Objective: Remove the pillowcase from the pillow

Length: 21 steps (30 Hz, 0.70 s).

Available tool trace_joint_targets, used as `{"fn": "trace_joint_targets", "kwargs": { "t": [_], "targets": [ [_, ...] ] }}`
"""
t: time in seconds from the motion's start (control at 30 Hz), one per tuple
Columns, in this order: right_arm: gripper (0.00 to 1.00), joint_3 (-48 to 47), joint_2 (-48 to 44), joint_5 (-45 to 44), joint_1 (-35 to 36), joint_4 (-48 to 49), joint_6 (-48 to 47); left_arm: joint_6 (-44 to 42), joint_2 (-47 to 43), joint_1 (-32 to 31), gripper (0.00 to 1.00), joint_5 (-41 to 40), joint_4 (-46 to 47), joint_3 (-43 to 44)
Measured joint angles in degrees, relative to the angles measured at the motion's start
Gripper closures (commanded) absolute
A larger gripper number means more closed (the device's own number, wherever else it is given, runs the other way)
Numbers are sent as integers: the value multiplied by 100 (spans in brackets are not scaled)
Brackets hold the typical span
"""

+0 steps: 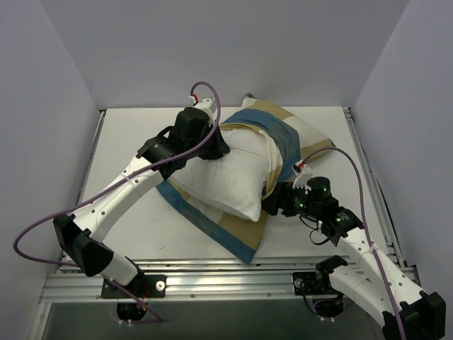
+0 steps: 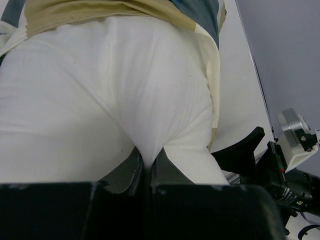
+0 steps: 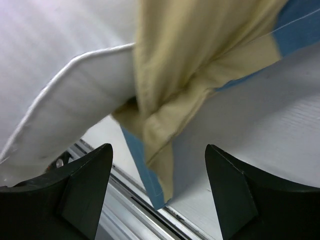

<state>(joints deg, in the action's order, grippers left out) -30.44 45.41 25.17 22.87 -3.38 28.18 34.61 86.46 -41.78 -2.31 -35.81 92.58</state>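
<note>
White pillow (image 1: 237, 177), big and plump, lies at an angle in the middle of the surface (image 1: 134, 134). The pillowcase (image 1: 287, 134) (blue, tan and cream blocks) is only partly over the pillow, draped across its far right side. One flap of it lies flat underneath the pillow and pokes out toward the near edge, so most of the pillow is bare.

The left jaws are clenched on the pillow itself, not the cover. They're at its far left side. In the left wrist view, the white fabric is pulled into a tight crease right where the two fingers (image 2: 132, 172) meet. The tan hem of the pillowcase runs across the top of that view.

The right jaws are released and spread wide, down low at the pillow's near right corner. In the right wrist view, the fingers (image 3: 75, 190) stand well apart. A folded tan corner of the pillowcase with a blue edge hangs in the gap between them, and as far as I can tell it touches neither finger. The pillow's piped seam is just left of that fold. A metal rail (image 3: 132, 207) at the surface's edge shows below.
</note>
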Motion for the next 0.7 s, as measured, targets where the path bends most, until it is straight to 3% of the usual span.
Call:
{"fn": "trace_joint_targets", "kwargs": {
  "t": [0.17,0.27,0.3,0.37,0.4,0.53,0.7],
  "targets": [
    [35,162,31,155,208,358,9,138,111,0,98,22,-11,24],
    [50,247,380,173,240,778,7,190,83,0,98,50,0,-26],
    [65,273,549,164,240,931,4,203,48,0,98,66,-9,-76],
    [81,286,903,55,240,1174,-28,201,-35,2,98,96,-55,-192],
    [98,286,1106,-79,240,1318,-59,195,-118,7,98,140,-85,-284],
    [100,243,1655,-531,125,1580,-107,59,-555,79,98,404,-369,-691],
    [100,31,2170,-804,-748,1759,39,-245,-1386,328,98,1150,-647,-1513]
  ]
}}
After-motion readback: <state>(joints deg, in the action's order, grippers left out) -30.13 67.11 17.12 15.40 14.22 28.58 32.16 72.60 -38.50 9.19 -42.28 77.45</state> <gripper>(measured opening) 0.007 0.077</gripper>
